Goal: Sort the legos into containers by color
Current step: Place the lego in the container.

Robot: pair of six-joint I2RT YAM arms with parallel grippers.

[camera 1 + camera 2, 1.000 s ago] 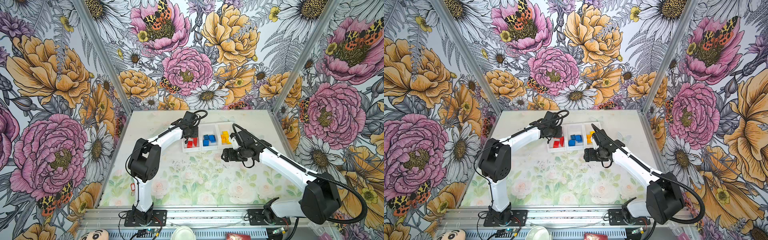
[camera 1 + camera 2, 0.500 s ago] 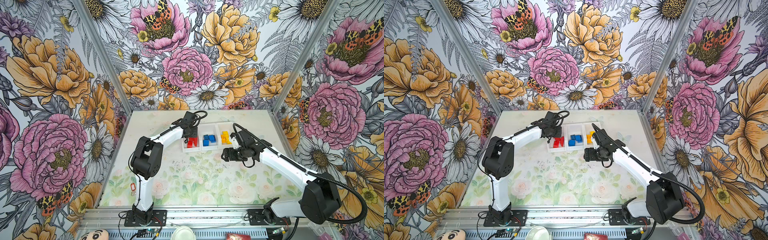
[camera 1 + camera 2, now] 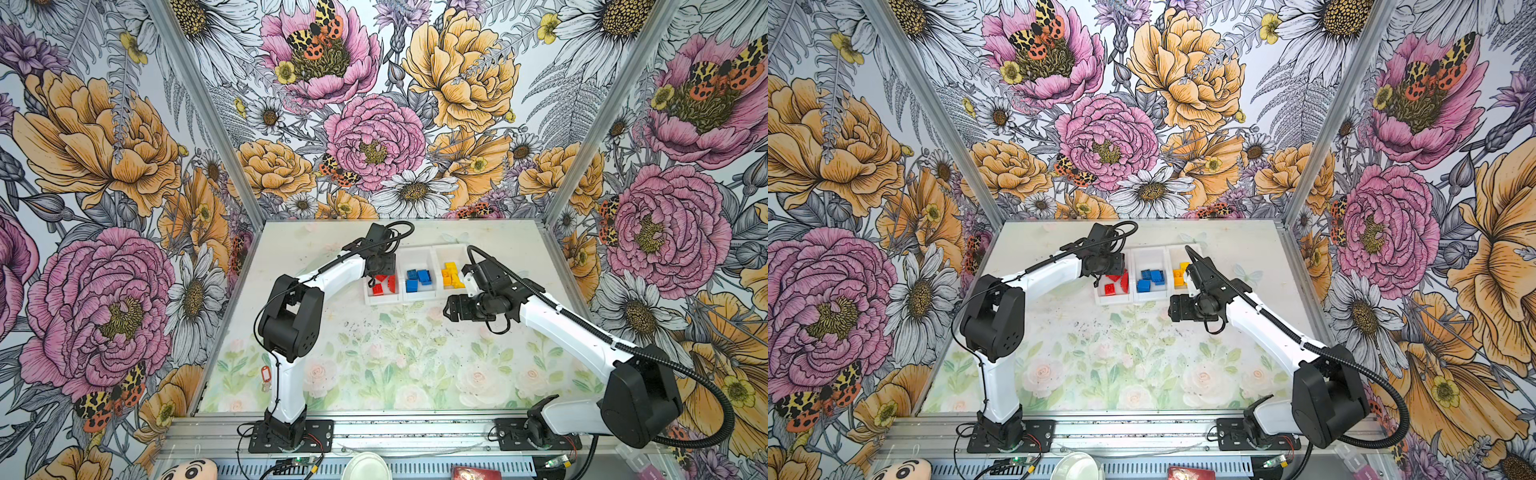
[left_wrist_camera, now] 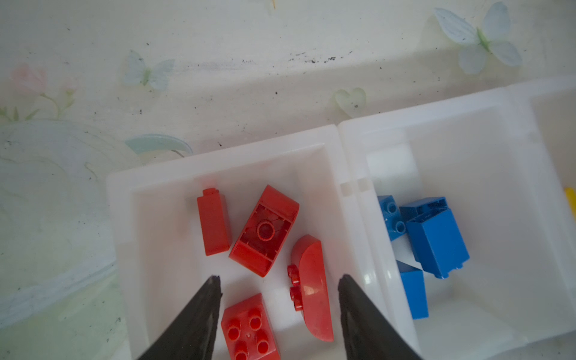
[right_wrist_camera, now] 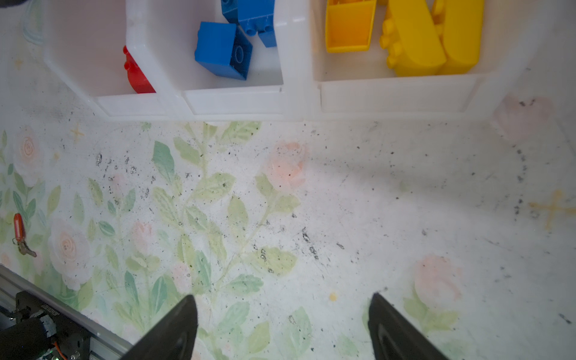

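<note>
Since a second ago the left arm (image 3: 291, 320) has shifted its elbow a little, while the left hand (image 4: 279, 277) stays over the red bin (image 4: 224, 156). Four red legos (image 4: 265, 230) lie in that bin: a narrow brick on its side, a sloped one turned hollow side up, a curved one on its edge, and a square four-stud brick, studs up, under the hand's spread fingers, which grip nothing. The middle bin (image 4: 436, 113) holds the blue legos (image 4: 436, 237), at least three, tumbled against each other. The third bin (image 5: 399, 93) holds the yellow legos (image 5: 411, 40), packed close, one showing its hollow underside. All three white bins are joined in a row as one tray (image 3: 417, 297) near the far edge of the table (image 3: 374, 365), about midway along it. The right hand (image 5: 283, 296) hangs over bare table on the tray's near side, by the yellow end, fingers wide apart and empty.
</note>
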